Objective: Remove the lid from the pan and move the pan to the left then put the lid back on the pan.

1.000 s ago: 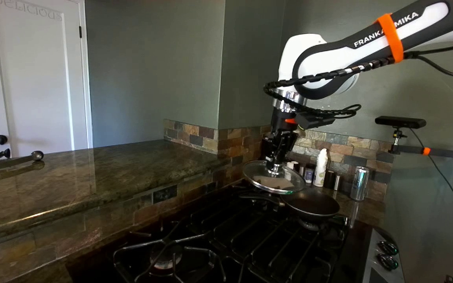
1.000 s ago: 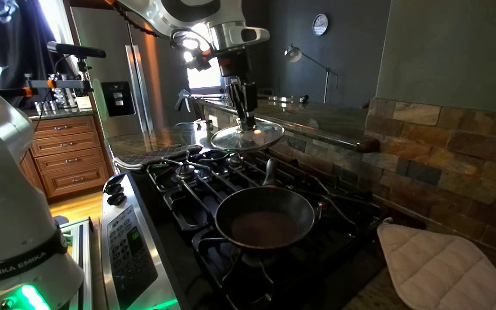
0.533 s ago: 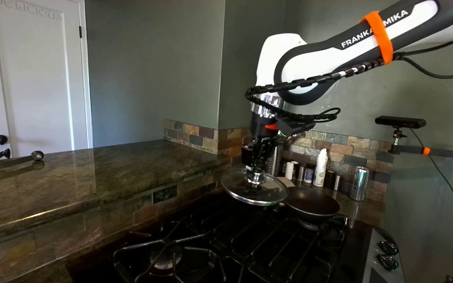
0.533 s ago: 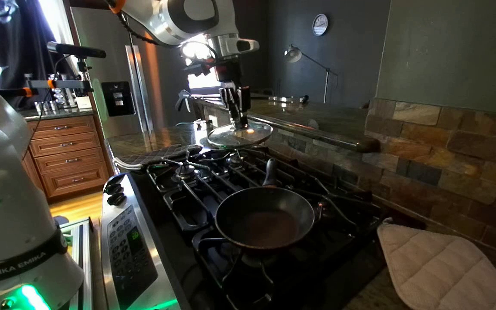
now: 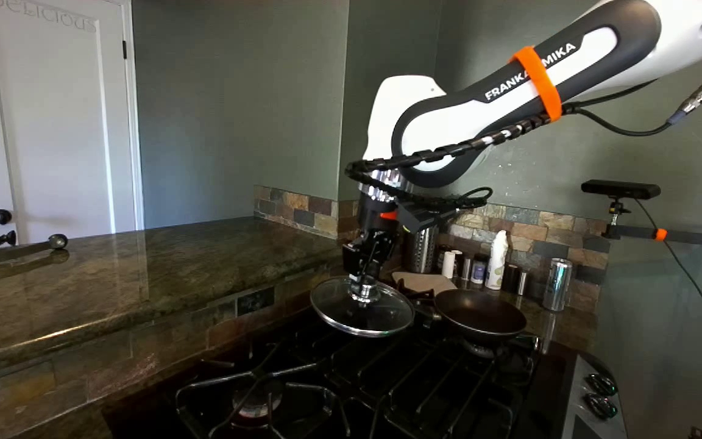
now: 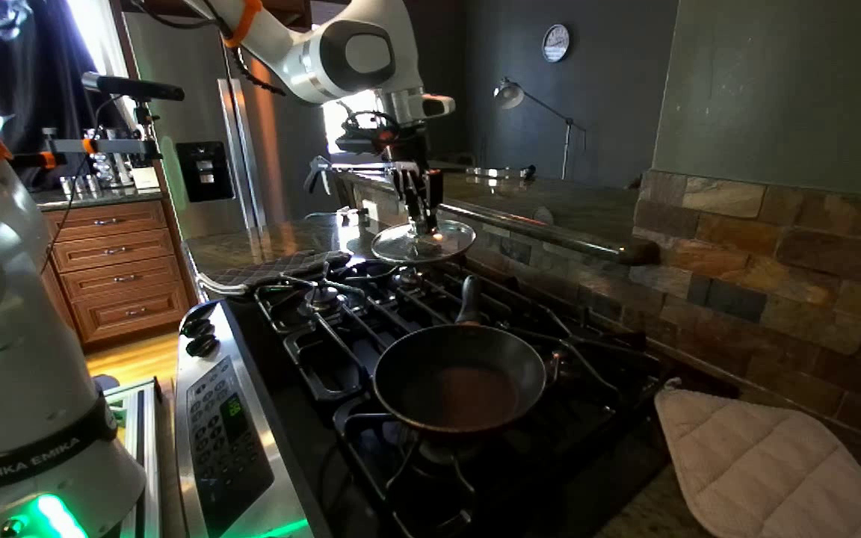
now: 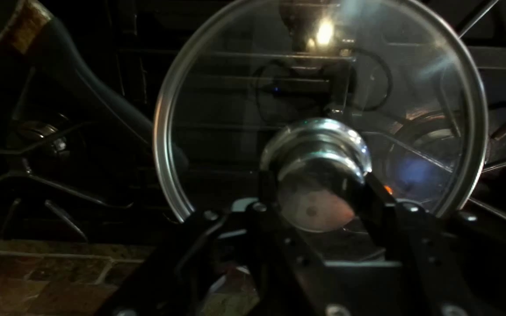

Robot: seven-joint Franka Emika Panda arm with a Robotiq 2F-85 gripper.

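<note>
The round glass lid (image 5: 334,308) with its silvery rim hangs in the air over the stove, slightly tilted. It also shows in an exterior view (image 6: 451,246) and fills the middle of the wrist view (image 7: 218,109). My gripper (image 7: 318,186) is shut on the lid's knob, one finger on each side; it shows above the lid in both exterior views (image 5: 363,279) (image 6: 423,226). The dark pan (image 6: 460,385) sits uncovered on a burner, also seen in an exterior view (image 5: 479,312). The lid is beside the pan's handle side. The pan's handle (image 7: 90,87) shows in the wrist view.
Black grates (image 5: 351,390) cover the stove. A raised stone counter (image 5: 205,256) runs along one side. Bottles and steel canisters (image 5: 496,262) stand behind the pan. A pale quilted pot holder (image 6: 782,456) and a dark quilted mat (image 6: 281,269) lie at the stove's ends.
My gripper has carried the lid away from the pan, toward the far burners, and a little lower. The lid no longer overlaps the pan in view. The pan has not moved.
</note>
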